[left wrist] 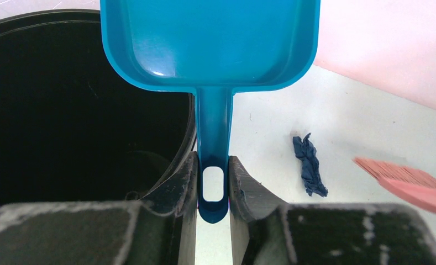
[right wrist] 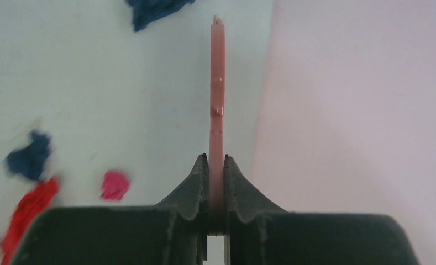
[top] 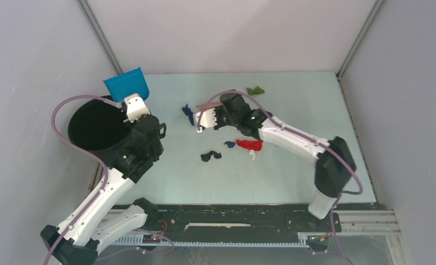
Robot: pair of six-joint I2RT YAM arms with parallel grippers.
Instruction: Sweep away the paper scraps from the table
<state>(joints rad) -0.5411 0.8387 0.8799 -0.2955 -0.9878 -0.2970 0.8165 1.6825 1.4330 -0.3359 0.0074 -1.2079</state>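
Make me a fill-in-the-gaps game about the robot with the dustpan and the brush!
1. The left hand grips the dustpan by its ____.
2. The right hand pinches a brush coloured ____.
3. The round bin next to the dustpan is ____.
4. The paper scrap closest to the far wall is ____.

Missing words: handle, pink, black, green.
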